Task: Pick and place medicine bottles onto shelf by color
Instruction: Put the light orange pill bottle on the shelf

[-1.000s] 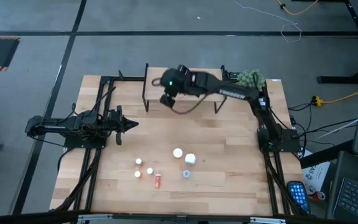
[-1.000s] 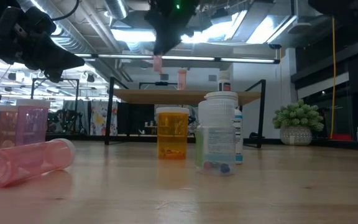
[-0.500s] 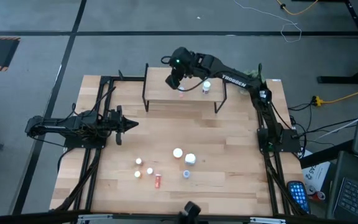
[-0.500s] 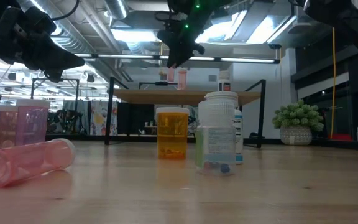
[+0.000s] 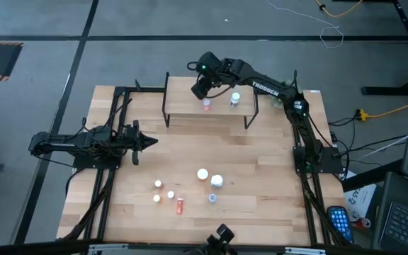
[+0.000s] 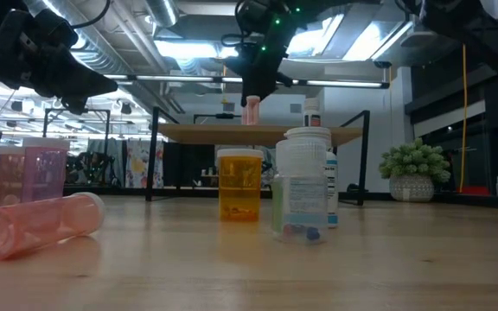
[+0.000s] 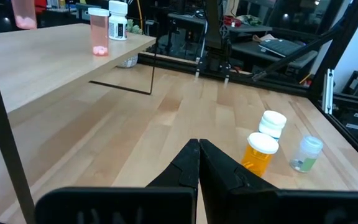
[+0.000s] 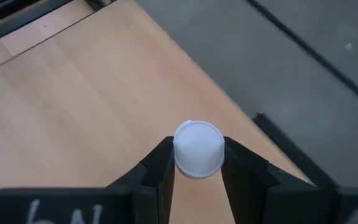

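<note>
My right gripper (image 8: pixel 197 152) hovers over the far part of the shelf (image 5: pixel 183 106) and is shut on a pink, white-capped medicine bottle (image 7: pixel 23 14). In the high view the gripper (image 5: pixel 201 88) hides that bottle. A second pink bottle (image 5: pixel 207 106) and a white-blue one (image 5: pixel 235 99) stand upright on the shelf top. Several more bottles stand on the table in the near middle (image 5: pixel 202 173), and a red one (image 5: pixel 180 206) lies on its side. My left gripper (image 7: pixel 197 149) is shut and empty at the table's left (image 5: pixel 149 142). My right gripper pinches the bottle's round white cap (image 8: pixel 197 140) between its two fingers (image 8: pixel 160 163), one on each side. The fingers come from above, pointing down. The bottle hangs upright below them over the shelf top. I cannot tell whether its base touches the shelf.
A green plant ball (image 5: pixel 287 90) sits at the table's far right, beside the shelf. In the low view an orange bottle (image 6: pixel 239 184), a large white one (image 6: pixel 303 186) and a lying pink one (image 6: pixel 33 226) stand out. Bare wood lies between the shelf and the bottles.
My right gripper has carried the pink bottle from the shelf's near left part toward the table's far edge and a little right, and has gone down toward the shelf top. The bottle has stayed upright in the hold.
</note>
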Motion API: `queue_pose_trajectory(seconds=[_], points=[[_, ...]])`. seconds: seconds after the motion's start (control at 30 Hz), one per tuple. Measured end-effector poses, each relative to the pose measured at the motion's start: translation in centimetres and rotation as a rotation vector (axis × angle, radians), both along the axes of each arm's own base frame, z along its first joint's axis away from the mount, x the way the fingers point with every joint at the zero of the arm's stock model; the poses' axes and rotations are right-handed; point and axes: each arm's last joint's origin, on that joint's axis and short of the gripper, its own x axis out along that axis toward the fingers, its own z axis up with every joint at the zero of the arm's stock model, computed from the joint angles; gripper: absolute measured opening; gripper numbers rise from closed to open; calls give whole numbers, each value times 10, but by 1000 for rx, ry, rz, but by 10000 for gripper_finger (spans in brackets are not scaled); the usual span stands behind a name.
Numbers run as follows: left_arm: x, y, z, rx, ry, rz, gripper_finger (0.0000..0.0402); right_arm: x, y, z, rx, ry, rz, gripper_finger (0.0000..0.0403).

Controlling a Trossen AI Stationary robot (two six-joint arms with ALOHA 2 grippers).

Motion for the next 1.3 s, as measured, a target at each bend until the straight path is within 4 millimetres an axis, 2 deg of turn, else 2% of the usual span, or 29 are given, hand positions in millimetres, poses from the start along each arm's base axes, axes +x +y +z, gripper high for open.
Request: queue_pose_trajectory(seconds=[0.2,0.37,0.67,0.9,1.3], points=[[0,0,0,-1,0,0,0,1,-1,-6,40,2,-28,115],[0,0,0,-3,0,0,0,1,0,-8,53,19,18,115],[0,0,0,-3,0,0,0,1,0,-9,45,22,-26,115],[0,0,0,-3,0,-1,0,5,-3,-19,37,47,-32,115],[0,0,0,-1,0,-12,0,6,-4,-19,9,59,-29,117]])
